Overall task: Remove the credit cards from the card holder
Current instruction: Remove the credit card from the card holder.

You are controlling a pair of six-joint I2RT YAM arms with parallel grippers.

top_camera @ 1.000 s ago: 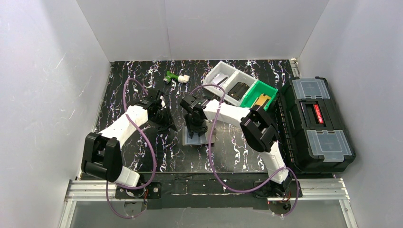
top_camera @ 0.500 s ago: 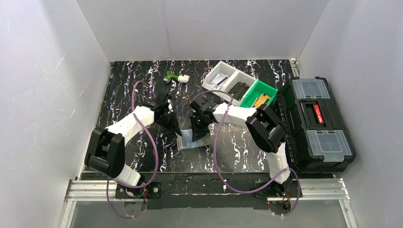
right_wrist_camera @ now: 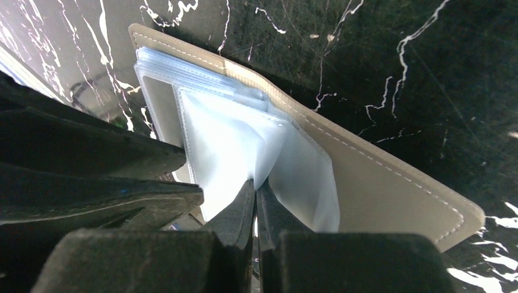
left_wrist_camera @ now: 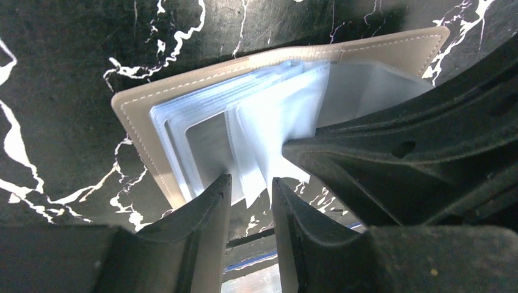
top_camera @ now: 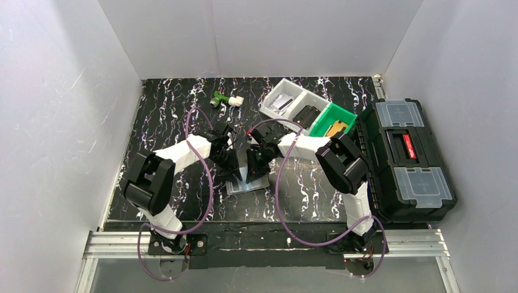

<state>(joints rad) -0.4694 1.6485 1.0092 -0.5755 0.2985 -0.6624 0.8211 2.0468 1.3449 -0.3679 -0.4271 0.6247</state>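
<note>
The card holder (top_camera: 239, 187) lies open and flat, sleeves up, midway between the table's left and right edges and somewhat nearer the near edge. Its long axis runs roughly left to right. My right claw (right_wrist_camera: 254, 189) is pressed together on one clear sleeve (right_wrist_camera: 232, 146), lifting it off the stack. My left claw (left_wrist_camera: 251, 186) stands narrowly apart at the holder's near-left side, with a sleeve's edge reaching into its gap.

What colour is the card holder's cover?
Card holder: grey-beige, pale stitching; clearest in left wrist view.
</note>
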